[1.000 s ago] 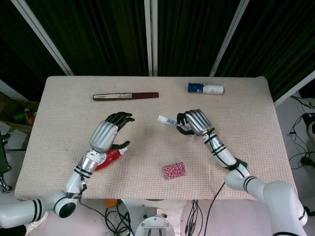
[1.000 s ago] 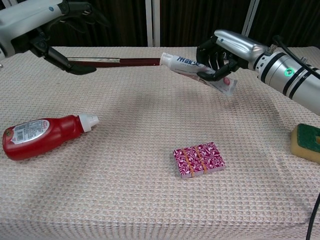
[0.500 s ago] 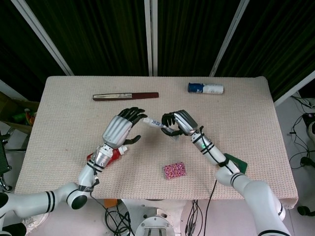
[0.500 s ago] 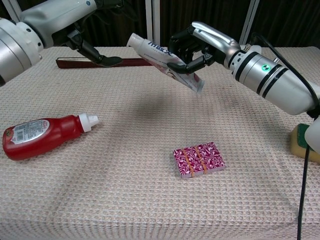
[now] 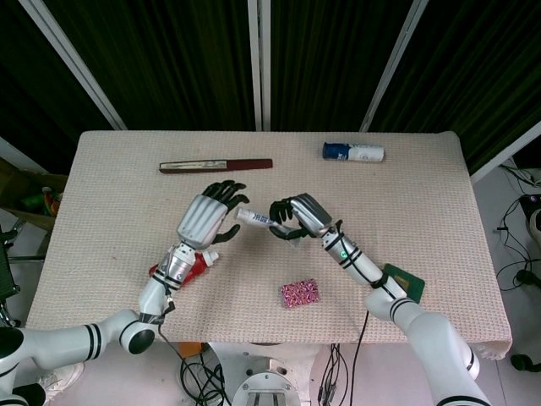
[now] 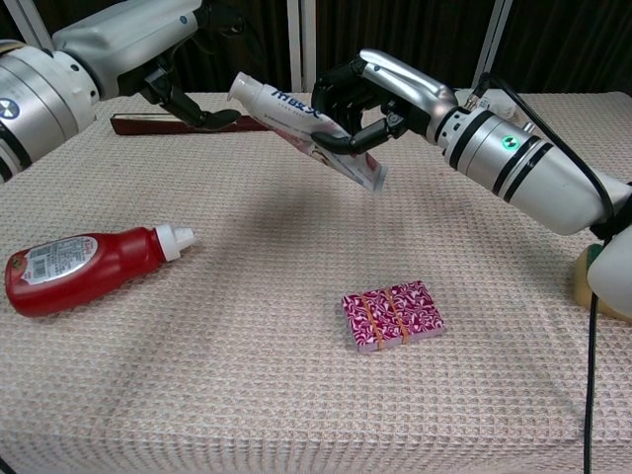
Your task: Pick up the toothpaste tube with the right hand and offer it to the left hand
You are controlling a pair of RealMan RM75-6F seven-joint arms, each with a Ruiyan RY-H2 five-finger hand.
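Note:
The white toothpaste tube [image 5: 254, 217] [image 6: 301, 117] hangs above the table's middle, tilted, its cap end toward my left side. My right hand [image 5: 301, 216] [image 6: 387, 87] grips its flat tail end from the right. Just left of the cap, my left hand [image 5: 205, 222] [image 6: 148, 39] is raised with its fingers [image 6: 210, 118] spread. The cap lies close against those fingers, and they are not closed around the tube. Whether cap and fingers touch is unclear.
A red sauce bottle [image 6: 89, 267] lies at the front left, below my left forearm. A pink patterned packet [image 6: 393, 316] sits front centre. A long dark-red box [image 5: 215, 165] and a blue-white can [image 5: 353, 152] lie at the back. A green sponge [image 5: 404, 283] is at the right.
My right hand has carried the tube leftward, and my left hand has moved sideways toward it, so the cap now sits beside the left hand's fingers.

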